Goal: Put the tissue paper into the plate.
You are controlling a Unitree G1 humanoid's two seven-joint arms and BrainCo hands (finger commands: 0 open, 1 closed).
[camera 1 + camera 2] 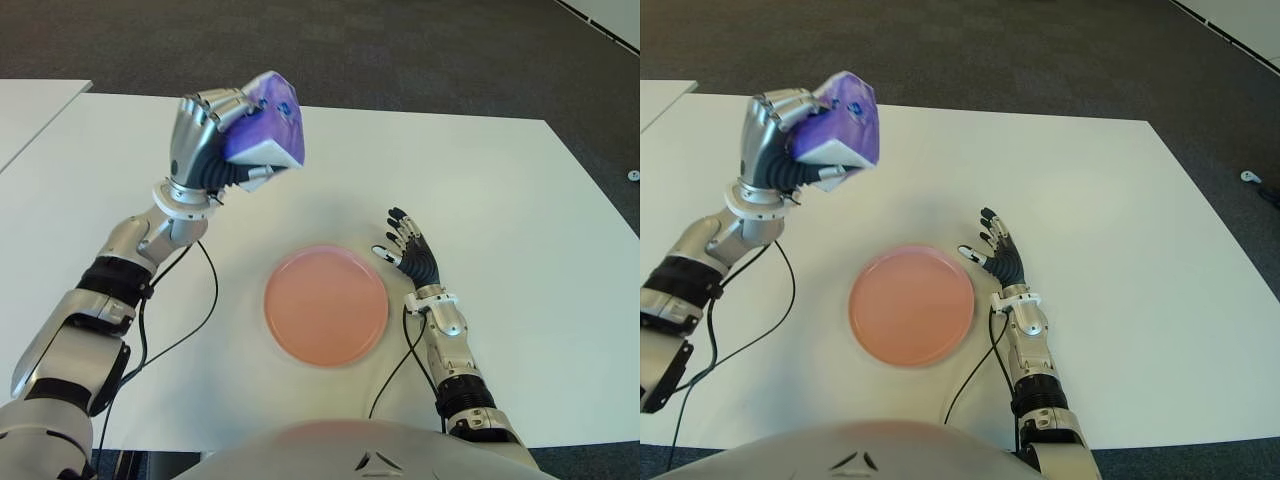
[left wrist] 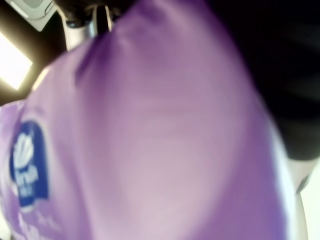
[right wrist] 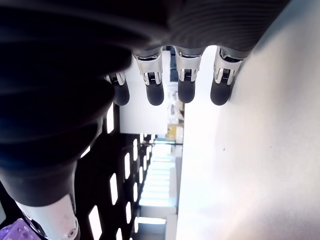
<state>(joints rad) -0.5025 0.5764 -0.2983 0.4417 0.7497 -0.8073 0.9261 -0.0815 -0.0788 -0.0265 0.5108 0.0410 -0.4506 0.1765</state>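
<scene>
One plate (image 1: pixel 326 305), one tissue pack (image 1: pixel 263 124) in left hand (image 1: pixel 205 140).

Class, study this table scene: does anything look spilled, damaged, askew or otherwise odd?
Nothing stands out. The left hand holds the purple tissue pack tilted above the table, the pink plate lies flat and bare, and the right hand shows open beside it.

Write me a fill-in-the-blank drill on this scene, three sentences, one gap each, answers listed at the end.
1. The purple tissue pack is gripped by the robot's ____ hand, raised above the white table.
2. The round plate is ____ in colour and holds nothing.
3. The right hand shows with fingers spread on the plate's ____ side.

Missing words: left; pink; right
</scene>
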